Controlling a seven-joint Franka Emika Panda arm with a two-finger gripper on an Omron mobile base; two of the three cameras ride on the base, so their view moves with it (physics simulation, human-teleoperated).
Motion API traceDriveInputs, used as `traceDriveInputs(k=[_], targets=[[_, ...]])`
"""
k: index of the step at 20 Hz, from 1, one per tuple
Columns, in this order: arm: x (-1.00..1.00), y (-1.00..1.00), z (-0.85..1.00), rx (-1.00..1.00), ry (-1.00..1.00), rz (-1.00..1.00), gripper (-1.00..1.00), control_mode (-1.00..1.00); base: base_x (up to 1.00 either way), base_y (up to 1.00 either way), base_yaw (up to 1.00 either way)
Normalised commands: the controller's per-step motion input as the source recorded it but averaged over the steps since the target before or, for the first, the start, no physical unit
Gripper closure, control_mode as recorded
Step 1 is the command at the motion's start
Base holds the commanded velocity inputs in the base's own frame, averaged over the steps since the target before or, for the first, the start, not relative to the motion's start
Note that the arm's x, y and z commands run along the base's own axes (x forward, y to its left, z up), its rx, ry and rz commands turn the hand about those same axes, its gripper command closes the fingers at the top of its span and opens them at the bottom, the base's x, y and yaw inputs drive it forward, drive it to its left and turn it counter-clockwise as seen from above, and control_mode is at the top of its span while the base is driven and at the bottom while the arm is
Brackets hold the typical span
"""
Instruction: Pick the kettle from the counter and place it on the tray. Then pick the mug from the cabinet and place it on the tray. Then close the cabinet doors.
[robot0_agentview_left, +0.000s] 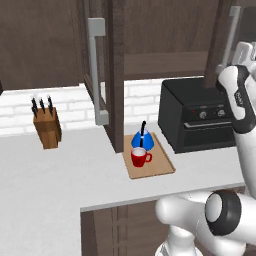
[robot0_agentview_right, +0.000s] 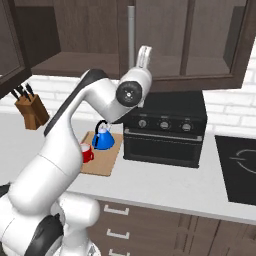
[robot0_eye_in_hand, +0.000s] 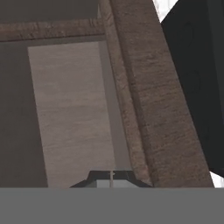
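Observation:
The blue kettle (robot0_agentview_left: 141, 140) and the red mug (robot0_agentview_left: 140, 158) both stand on the tan tray (robot0_agentview_left: 157, 167) on the counter (robot0_agentview_left: 50, 175). From the right they appear as kettle (robot0_agentview_right: 103, 139), mug (robot0_agentview_right: 87, 153) partly behind my arm, and tray (robot0_agentview_right: 105, 161). The cabinet (robot0_agentview_right: 75, 62) hangs above with its doors swung out: the left door (robot0_agentview_left: 117, 60) and the right door (robot0_agentview_left: 220, 45). My gripper (robot0_agentview_right: 145, 51) is raised beside the right door's grey handle (robot0_agentview_right: 131, 37). In the hand view the gripper (robot0_eye_in_hand: 111, 177) is shut, tips close against the door's panel (robot0_eye_in_hand: 74, 109) and frame (robot0_eye_in_hand: 153, 109).
A black toaster oven (robot0_agentview_left: 197, 115) sits right of the tray, below the right door. A wooden knife block (robot0_agentview_left: 47, 127) stands at the back left. A dark cooktop (robot0_agentview_right: 240, 165) lies at the counter's far right.

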Motion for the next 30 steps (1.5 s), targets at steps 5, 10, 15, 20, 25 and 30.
traceDriveInputs(k=[5,10,15,20,25,30], targets=[[0.74,0.08,-0.01,0.0,0.03,-0.01,1.0,-1.0,0.0,0.0,0.0],[0.86,0.0,-0.15,0.0,0.0,0.0,1.0,-1.0,0.0,0.0,0.0],[0.93,0.0,-0.25,0.0,0.0,0.0,1.0,-1.0,0.0,0.0,0.0],[1.0,0.0,-0.25,0.0,0.0,0.0,1.0,-1.0,0.0,0.0,0.0],[0.8,0.0,-0.14,0.0,0.0,0.0,1.0,-1.0,0.0,0.0,0.0],[0.32,0.0,-0.01,0.0,0.0,0.0,1.0,-1.0,0.0,0.0,0.0]])
